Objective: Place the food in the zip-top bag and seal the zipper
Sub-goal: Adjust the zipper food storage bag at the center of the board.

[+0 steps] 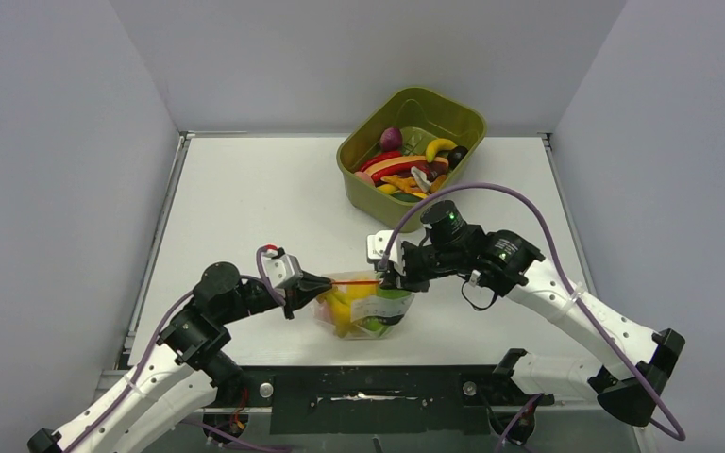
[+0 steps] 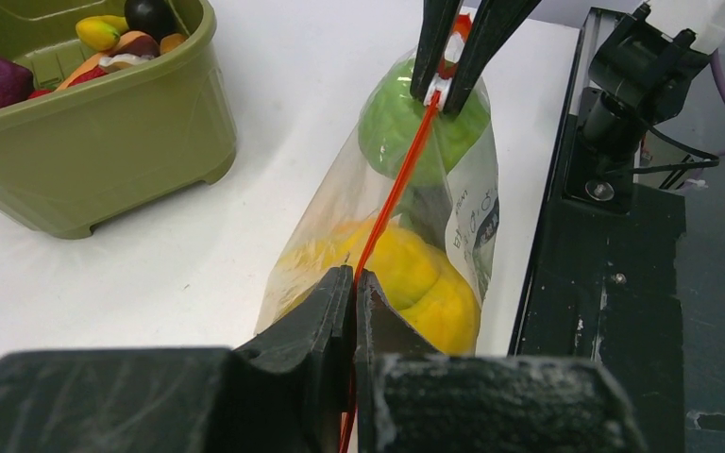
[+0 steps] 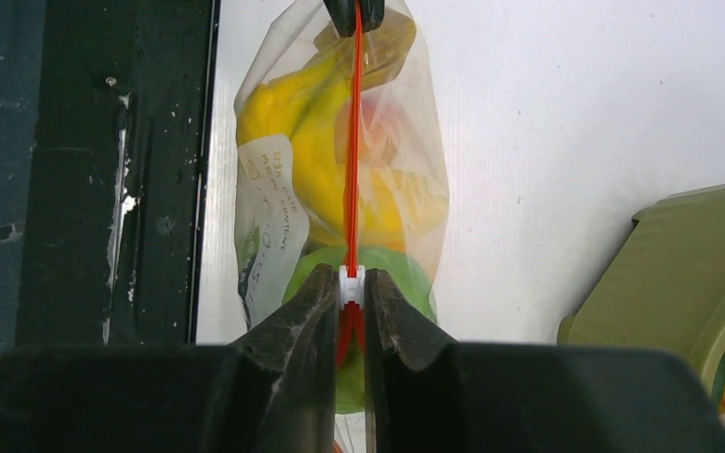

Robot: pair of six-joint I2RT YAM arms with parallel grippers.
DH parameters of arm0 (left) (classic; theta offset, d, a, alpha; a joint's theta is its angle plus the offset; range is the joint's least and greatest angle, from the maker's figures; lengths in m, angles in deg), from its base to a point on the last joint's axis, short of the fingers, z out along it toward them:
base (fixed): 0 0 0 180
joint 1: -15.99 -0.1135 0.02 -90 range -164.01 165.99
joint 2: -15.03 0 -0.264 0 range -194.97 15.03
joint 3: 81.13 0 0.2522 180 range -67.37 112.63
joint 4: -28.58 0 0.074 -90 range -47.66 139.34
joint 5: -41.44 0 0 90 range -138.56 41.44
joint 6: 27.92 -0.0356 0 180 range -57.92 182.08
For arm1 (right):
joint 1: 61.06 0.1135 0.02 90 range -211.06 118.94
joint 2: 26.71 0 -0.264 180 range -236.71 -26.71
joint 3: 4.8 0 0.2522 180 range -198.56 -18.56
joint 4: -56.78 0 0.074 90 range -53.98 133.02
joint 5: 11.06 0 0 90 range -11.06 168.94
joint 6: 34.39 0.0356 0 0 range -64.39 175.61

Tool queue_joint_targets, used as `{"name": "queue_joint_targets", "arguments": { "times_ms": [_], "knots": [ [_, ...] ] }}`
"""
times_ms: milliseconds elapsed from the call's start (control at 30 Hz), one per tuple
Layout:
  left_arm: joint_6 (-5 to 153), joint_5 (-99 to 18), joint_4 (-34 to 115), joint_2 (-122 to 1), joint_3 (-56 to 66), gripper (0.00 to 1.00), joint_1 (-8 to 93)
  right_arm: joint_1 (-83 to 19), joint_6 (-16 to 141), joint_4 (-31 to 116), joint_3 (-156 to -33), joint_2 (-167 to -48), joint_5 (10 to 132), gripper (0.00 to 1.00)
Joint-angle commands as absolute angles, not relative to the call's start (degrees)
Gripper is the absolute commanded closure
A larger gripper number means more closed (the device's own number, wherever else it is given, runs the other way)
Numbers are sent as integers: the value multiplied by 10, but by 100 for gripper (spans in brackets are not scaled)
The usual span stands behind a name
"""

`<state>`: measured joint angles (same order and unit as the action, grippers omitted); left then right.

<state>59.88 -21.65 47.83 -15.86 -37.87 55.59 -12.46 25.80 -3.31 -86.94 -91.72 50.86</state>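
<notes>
The left gripper [image 2: 354,280] is closed tight on one end of the zipper [image 2: 404,175] of the zip-top bag [image 2: 477,203] (food [image 3: 316,156] inside). The right gripper [image 3: 351,286] is closed on the other end, at the white slider [image 2: 441,91].

A white table [image 1: 245,208] carries an olive-green plastic tub [image 1: 363,184] at its far side. Well apart from the tub, nearer and slightly left of it, a clear zip-top bag [image 1: 363,307] stands on the tabletop. Nearer still from the tub lies a black plate [image 1: 368,387].

olive tub [image 1: 366,187] obstructing far right, open table [image 1: 245,208] far left, zip-top bag [image 1: 363,307] near centre
</notes>
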Motion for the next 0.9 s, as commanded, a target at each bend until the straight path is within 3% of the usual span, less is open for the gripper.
{"name": "queue_joint_targets", "arguments": {
  "times_ms": [0,267,333,400,600,867],
  "knots": [
    [586,-275,495,-138,-387,100,524,-162,228,-177,-881,-879,576,100],
    [587,-234,454,-141,-381,100,522,-163,250,-177,-947,-921,528,100],
    [585,-178,441,-147,-363,78,522,-160,249,-175,-977,-941,505,100],
    [585,-155,435,-165,-337,65,522,-153,244,-179,-1000,-960,503,100],
    [558,-96,436,-241,-285,53,523,-142,227,-179,-1019,-999,509,100],
    [548,-15,390,-321,-295,50,524,-137,230,-147,-1031,-1024,488,100]
  ]
}}
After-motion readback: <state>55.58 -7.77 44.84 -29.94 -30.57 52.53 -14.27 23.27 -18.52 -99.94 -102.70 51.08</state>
